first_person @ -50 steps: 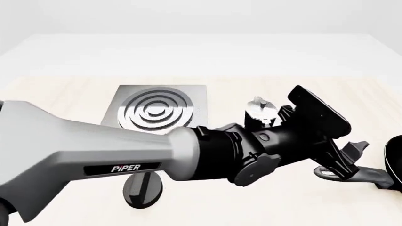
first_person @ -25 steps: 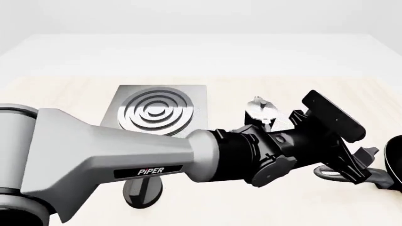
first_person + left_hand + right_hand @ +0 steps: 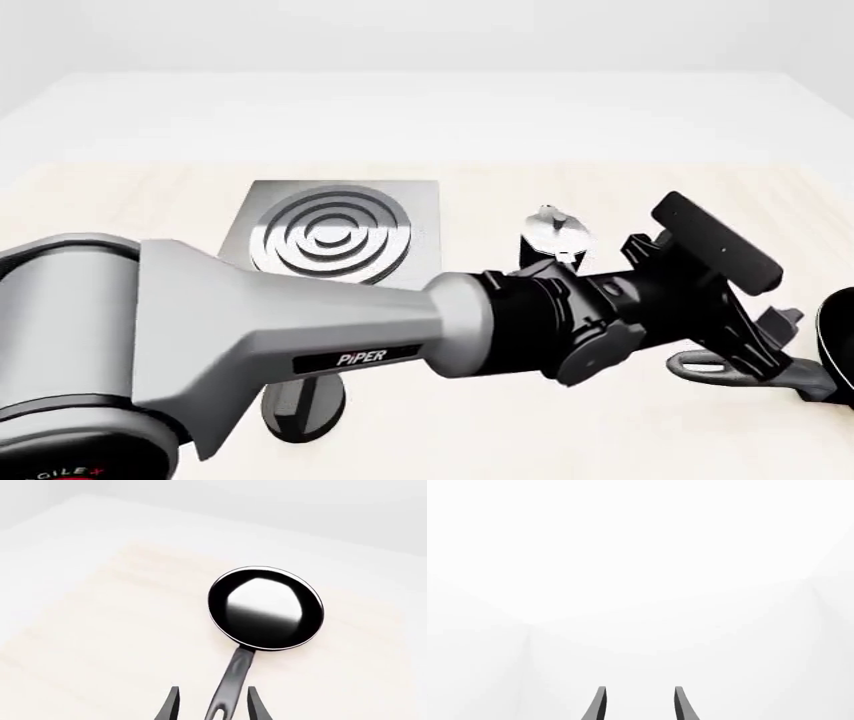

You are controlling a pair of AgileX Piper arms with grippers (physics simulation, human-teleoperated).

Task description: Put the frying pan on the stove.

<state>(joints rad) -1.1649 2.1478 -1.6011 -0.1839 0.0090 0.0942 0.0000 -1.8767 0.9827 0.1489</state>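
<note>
The left pincer [image 3: 212,705] is spread wide, its tips on either side of the pan [image 3: 265,608] handle's looped end without touching it. In the front view the pan [image 3: 838,345] lies on the tabletop [image 3: 120,215] at the right edge of the frame, mostly cut off, with the left arm reaching across to it; the stove [image 3: 340,228] sits well apart, upper left of centre. A moka pot [image 3: 554,232] stands between them, and a black knob [image 3: 304,408] lies at lower left.

The step in hand looks like the grasp of the handle. Next the tips should settle a little further along the handle and close. The right pincer [image 3: 639,705] is spread too, facing blank white.
</note>
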